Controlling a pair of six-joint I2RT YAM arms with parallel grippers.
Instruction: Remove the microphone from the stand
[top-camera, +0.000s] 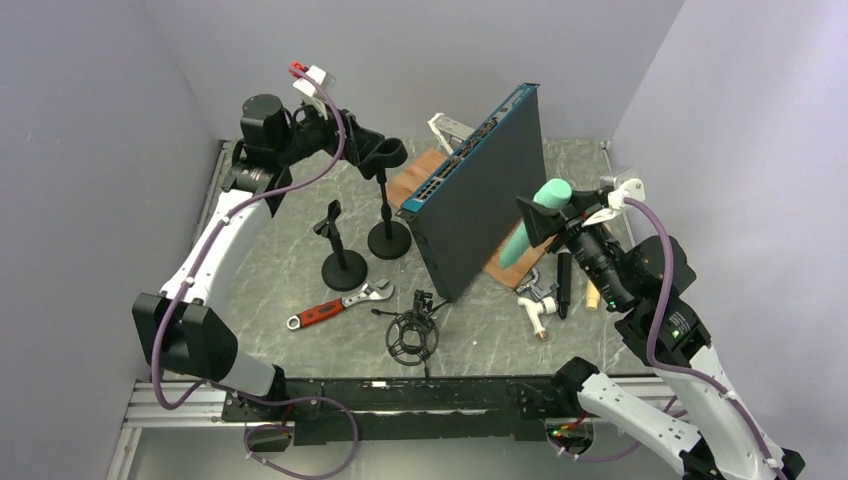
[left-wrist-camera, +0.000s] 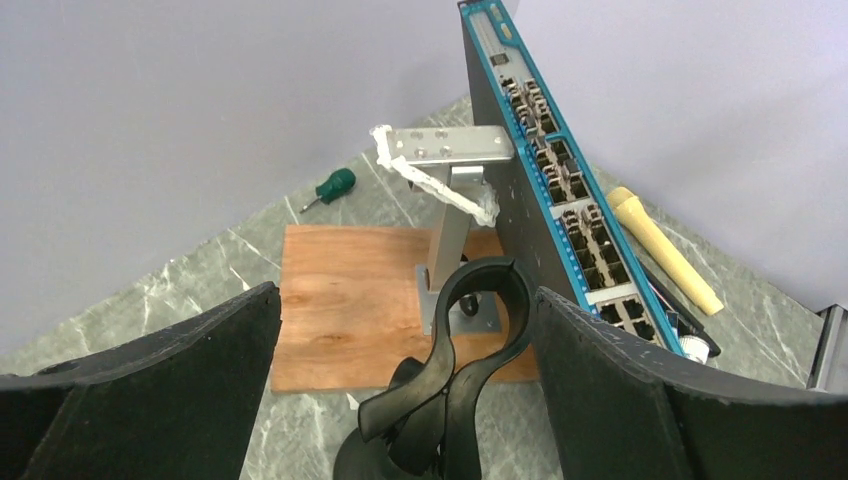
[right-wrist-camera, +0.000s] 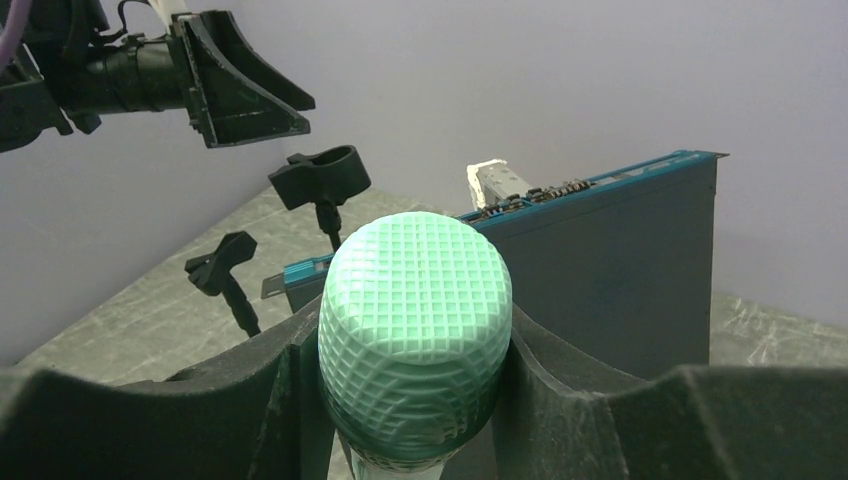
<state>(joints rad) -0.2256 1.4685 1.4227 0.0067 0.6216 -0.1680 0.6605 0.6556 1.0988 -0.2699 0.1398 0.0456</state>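
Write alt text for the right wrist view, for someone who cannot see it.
A mint-green microphone with a mesh head sits clamped in the black right pincer, filling the lower centre. Behind it a blue-edged network switch stands on edge, with two empty black microphone stands towards the frame's left side and the left pincer in the upper corner there.

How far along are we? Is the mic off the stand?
Done: the taller stand's clip is empty. In hand: the right gripper is shut on the green microphone, aloft beside the network switch. The left gripper hangs open by the clip. Left: probably only setting the microphone down.
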